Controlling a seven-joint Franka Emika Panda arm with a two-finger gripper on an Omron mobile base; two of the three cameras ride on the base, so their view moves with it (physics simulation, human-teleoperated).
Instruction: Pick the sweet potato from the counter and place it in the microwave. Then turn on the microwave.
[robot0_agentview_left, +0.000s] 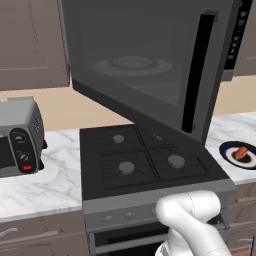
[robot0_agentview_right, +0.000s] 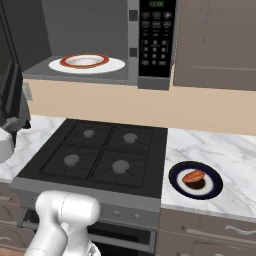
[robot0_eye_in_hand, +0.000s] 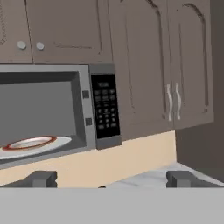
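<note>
The sweet potato (robot0_agentview_left: 242, 152) (robot0_agentview_right: 194, 176) lies on a dark blue plate (robot0_agentview_right: 210, 189) on the white marble counter (robot0_agentview_right: 225, 147), right of the stove. The microwave (robot0_agentview_right: 156, 45) hangs above the stove with its door (robot0_agentview_left: 145, 60) swung wide open. Inside it rests a white plate with a red rim (robot0_agentview_right: 85, 62) (robot0_eye_in_hand: 30, 143). In the hand view my gripper (robot0_eye_in_hand: 111, 179) is open with nothing between its fingertips (robot0_eye_in_hand: 41, 178), and it faces the microwave's keypad (robot0_eye_in_hand: 105, 107) from some distance away.
A black four-burner stovetop (robot0_agentview_left: 145, 157) (robot0_agentview_right: 100, 155) lies straight ahead under the microwave. A silver toaster oven (robot0_agentview_left: 17, 137) stands on the counter at the left. Brown wall cabinets (robot0_eye_in_hand: 175, 100) hang right of the microwave. The open door juts out over the stove's left side.
</note>
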